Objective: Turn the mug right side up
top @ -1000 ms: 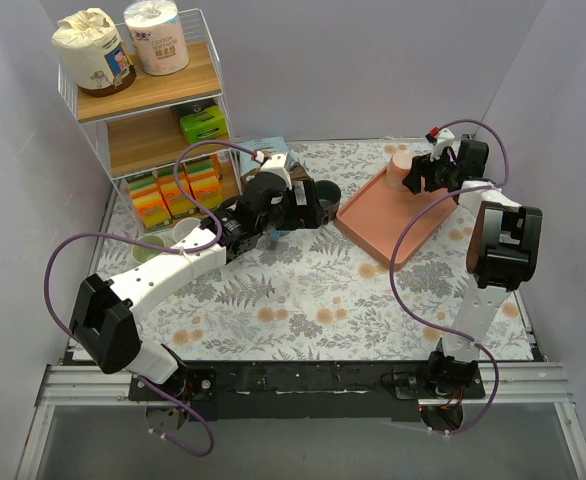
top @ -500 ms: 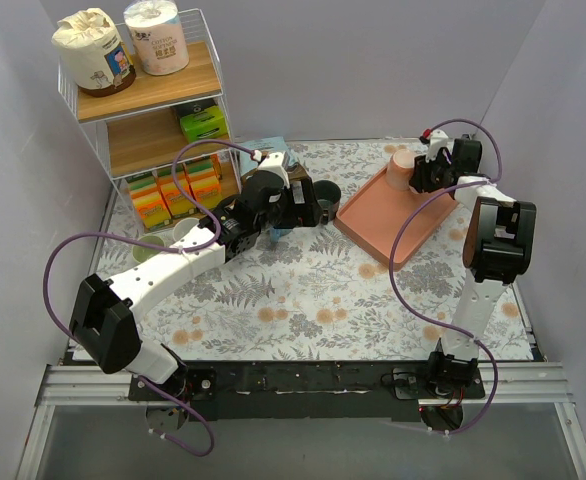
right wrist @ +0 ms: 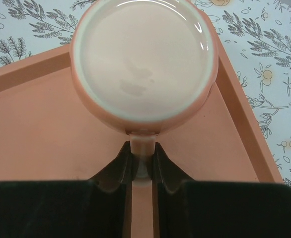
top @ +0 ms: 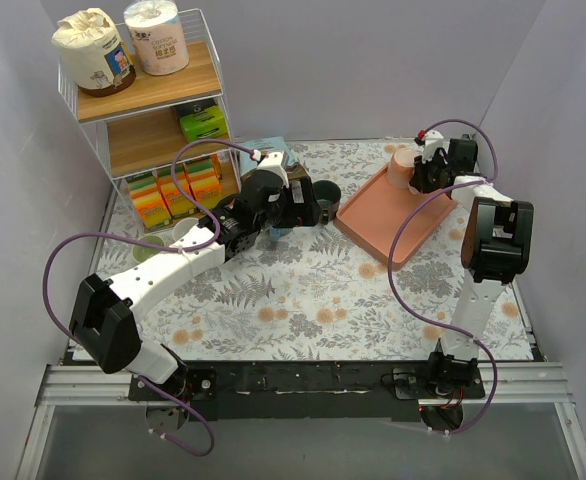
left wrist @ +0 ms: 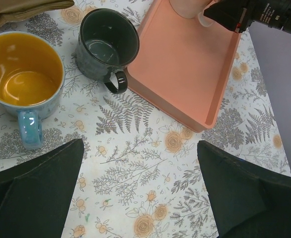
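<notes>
The pink mug (right wrist: 144, 59) stands upside down at the far end of the salmon tray (right wrist: 46, 129), its flat base facing my right wrist camera. My right gripper (right wrist: 144, 159) is shut on the mug's handle (right wrist: 144, 145), one finger pressed against each side. From above, the mug (top: 401, 167) shows at the tray's back corner with the right gripper (top: 418, 176) just to its right. My left gripper (left wrist: 139, 147) hangs open over the floral cloth with nothing between its fingers. It is near the tray's (left wrist: 185, 74) left edge.
A dark green mug (left wrist: 109, 43) stands upright against the tray's left side. Next to it is a blue mug with a yellow inside (left wrist: 21, 69). A wire shelf (top: 148, 95) with boxes and paper rolls fills the back left corner.
The right gripper has shut on the pink mug's handle after reaching in slightly toward the mug. The left arm has barely moved.
</notes>
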